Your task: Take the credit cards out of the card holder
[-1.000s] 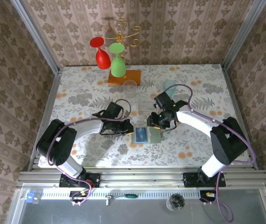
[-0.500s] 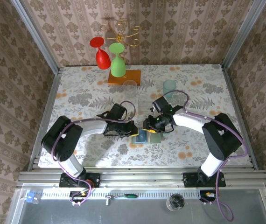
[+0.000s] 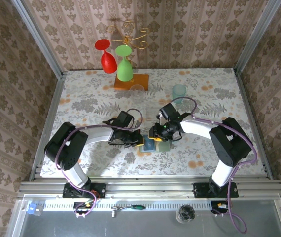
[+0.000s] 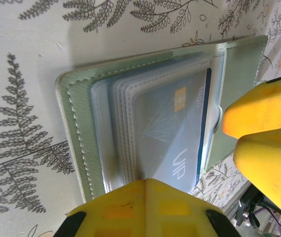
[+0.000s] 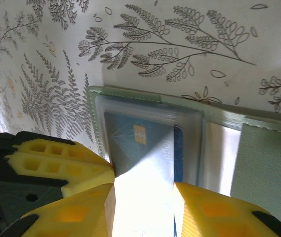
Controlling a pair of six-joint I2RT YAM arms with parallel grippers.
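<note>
The card holder [image 3: 164,146] lies open flat on the flowered table, pale grey-green [image 4: 76,123] [image 5: 263,163] with clear sleeves. A blue credit card [image 4: 170,133] [image 5: 140,143] with a gold chip sits inside the top sleeve. My left gripper [image 3: 139,140] [image 4: 146,185] is shut, its tips pressed down on the sleeves at the holder's left panel. My right gripper [image 3: 156,137] [image 5: 144,190] stands open over the blue card, one finger near each long edge. The two grippers are close together; the right one's fingers [image 4: 263,113] show in the left wrist view.
A pale teal cup [image 3: 179,91] and a clear glass [image 3: 138,91] stand behind the arms. Further back, a red glass [image 3: 106,55] and a green glass [image 3: 124,66] hang on a rack with an orange base [image 3: 130,81]. Patterned walls close in three sides.
Both grippers have closed in on the card holder: the left moved right onto its left panel, the right moved left over the blue card. The right jaws have narrowed a little.
</note>
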